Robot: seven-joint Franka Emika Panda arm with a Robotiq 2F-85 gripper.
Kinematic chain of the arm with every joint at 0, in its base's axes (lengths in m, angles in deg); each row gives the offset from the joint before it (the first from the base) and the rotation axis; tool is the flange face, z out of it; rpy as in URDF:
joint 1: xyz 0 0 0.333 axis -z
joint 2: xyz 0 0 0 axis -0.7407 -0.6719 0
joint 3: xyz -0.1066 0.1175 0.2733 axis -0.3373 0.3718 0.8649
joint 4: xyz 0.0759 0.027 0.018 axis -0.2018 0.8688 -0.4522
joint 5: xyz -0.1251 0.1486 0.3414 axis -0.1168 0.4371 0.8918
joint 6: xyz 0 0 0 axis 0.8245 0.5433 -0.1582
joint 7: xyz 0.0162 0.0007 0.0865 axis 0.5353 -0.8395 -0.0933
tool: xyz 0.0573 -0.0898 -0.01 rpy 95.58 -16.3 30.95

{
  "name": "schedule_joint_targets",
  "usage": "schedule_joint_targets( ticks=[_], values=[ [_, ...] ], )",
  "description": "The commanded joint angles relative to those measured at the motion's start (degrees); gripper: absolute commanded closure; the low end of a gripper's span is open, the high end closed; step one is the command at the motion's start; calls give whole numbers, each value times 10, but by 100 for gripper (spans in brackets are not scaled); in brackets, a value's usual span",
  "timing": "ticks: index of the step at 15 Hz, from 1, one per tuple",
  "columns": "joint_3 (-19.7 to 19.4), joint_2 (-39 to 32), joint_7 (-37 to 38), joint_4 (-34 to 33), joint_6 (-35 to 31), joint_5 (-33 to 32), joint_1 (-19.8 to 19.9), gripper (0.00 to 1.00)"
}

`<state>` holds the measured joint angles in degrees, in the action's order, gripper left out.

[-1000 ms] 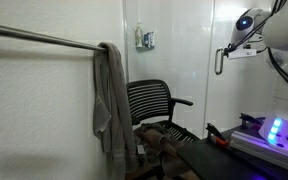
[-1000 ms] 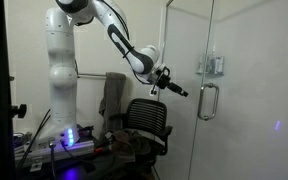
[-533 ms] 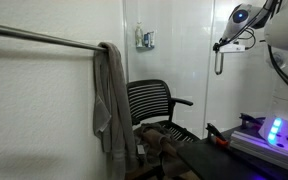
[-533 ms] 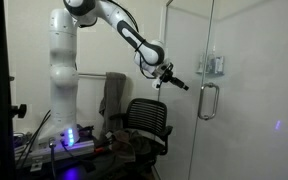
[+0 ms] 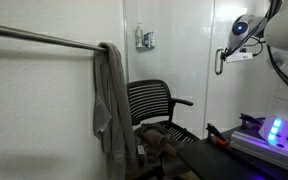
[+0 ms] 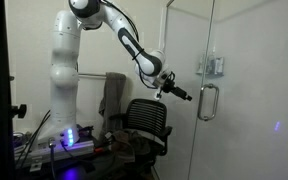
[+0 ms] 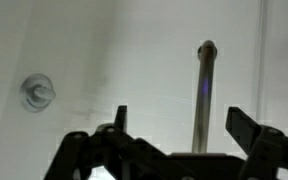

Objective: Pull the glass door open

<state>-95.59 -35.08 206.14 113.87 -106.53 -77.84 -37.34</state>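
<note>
Lower handle (image 7: 201, 95) seemingly behind tool (image 7: 176, 116)

Chair (image 6: 147, 122) between hanging towel (image 6: 112, 95) and glass door (image 6: 192, 50)

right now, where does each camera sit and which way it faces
Exterior view: behind a rail and cloth, facing the chair and a glass panel; arm enters upper right.
Exterior view: back in the room, facing the glass door and its handle; base, arm and gripper show.
Wrist view: on the wrist, facing the handle; open gripper fingers along the bottom.
Shared: both exterior views show the chair.
</note>
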Motion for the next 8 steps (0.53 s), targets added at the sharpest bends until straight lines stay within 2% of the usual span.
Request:
schedule_joint_targets(
  ticks=[1,3,8],
  values=[
    [-1,-12,2,1,9,3,0,0],
    [4,-22,13,3,30,-5,-5,0],
    [13,-108,49,-69,81,56,-4,0]
  ],
)
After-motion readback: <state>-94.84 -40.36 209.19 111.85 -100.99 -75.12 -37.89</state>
